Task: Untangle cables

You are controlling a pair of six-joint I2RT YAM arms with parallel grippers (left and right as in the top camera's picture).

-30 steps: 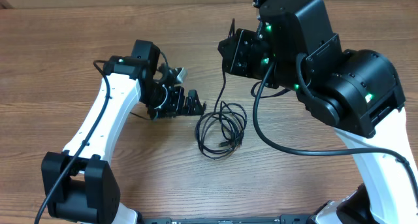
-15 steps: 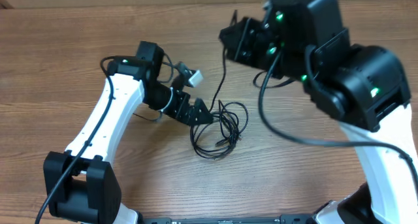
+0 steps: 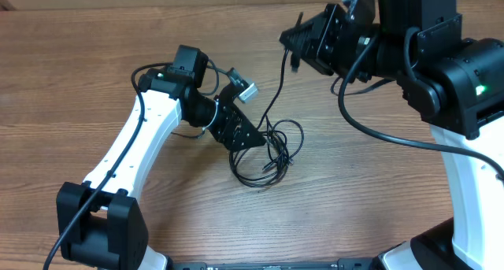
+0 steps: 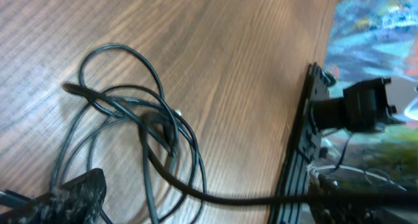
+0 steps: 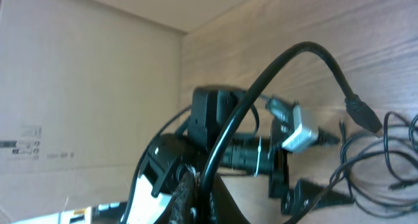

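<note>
cables [image 3: 268, 153] are lying in a loose tangled coil on the wooden table [image 3: 94, 57], with one strand rising to the right gripper [image 3: 293, 40], which is clenching it. left gripper [image 3: 248, 136] is hovering just beside the coil; its jaws are parted.

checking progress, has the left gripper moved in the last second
Yes. The left gripper has slid right across the table, now reaching the cable.

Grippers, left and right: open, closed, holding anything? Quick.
Left gripper: at the cable tangle; open.
Right gripper: closed on the black cable.
</note>
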